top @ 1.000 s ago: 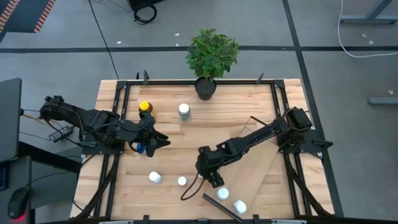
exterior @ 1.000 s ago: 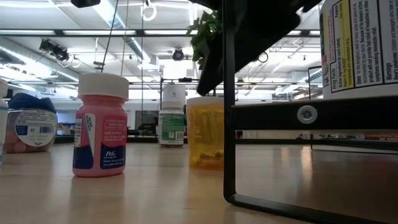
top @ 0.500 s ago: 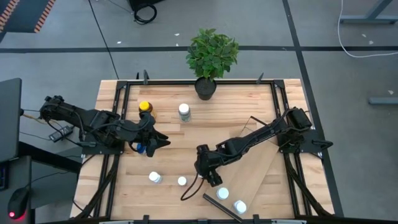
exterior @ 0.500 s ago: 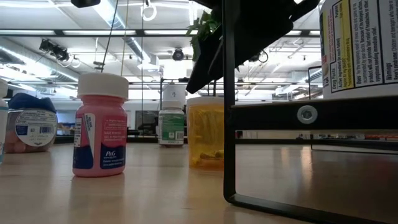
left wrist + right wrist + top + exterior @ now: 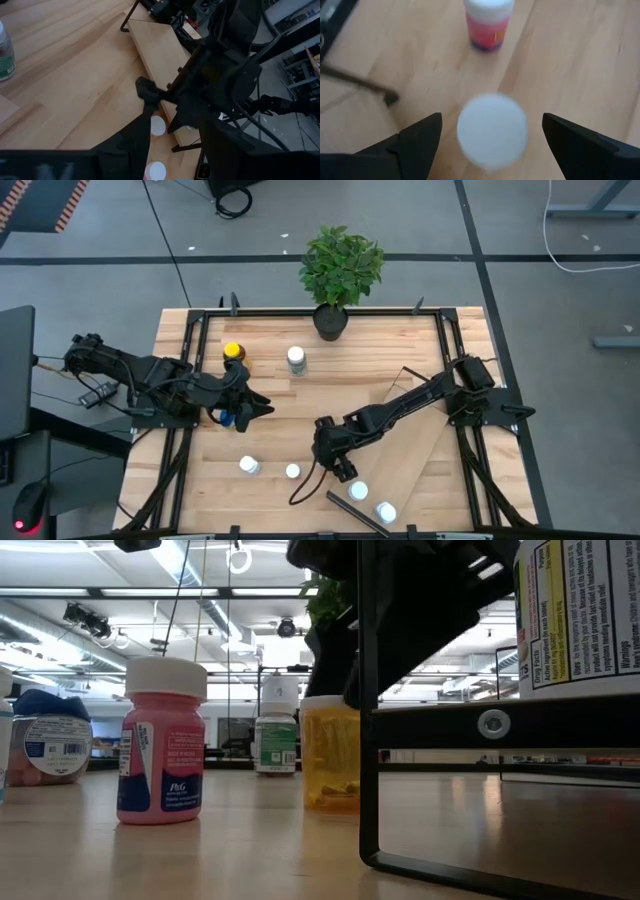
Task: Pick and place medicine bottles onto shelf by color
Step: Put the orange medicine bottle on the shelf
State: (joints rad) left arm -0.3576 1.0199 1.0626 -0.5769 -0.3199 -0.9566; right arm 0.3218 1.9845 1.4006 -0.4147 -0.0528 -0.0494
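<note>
My right gripper point(image 5: 491, 120) is open and hovers over a white-capped orange bottle point(image 5: 292, 472), one finger on each side of its white cap point(image 5: 492, 131). A pink white-capped bottle point(image 5: 489, 22) stands just beyond it. My left gripper point(image 5: 258, 407) is open and waits near the table's left side, next to the blue-capped bottle point(image 5: 228, 418). The amber bottle with a yellow cap point(image 5: 233, 353) and a green-labelled bottle point(image 5: 296, 358) stand upright toward the far edge. The shelf point(image 5: 425, 445), a light-wood board with dark trim, takes up the table's right part. Two white-capped bottles point(image 5: 358, 492) point(image 5: 386, 511) stand at its near end.
A potted green plant point(image 5: 340, 270) stands at the far edge. The shelf's dark frame bar point(image 5: 368, 710) rises close beside the orange bottle point(image 5: 330, 752). Its foot point(image 5: 387, 96) is beside my right gripper. Bare planks lie between the two arms in the middle of the table point(image 5: 320, 395).
My right gripper has come down and moved slightly toward the table's left, closing in over the white-capped orange bottle. In the low view its dark bulk now hangs just above that bottle's cap. The bottles have not moved.
</note>
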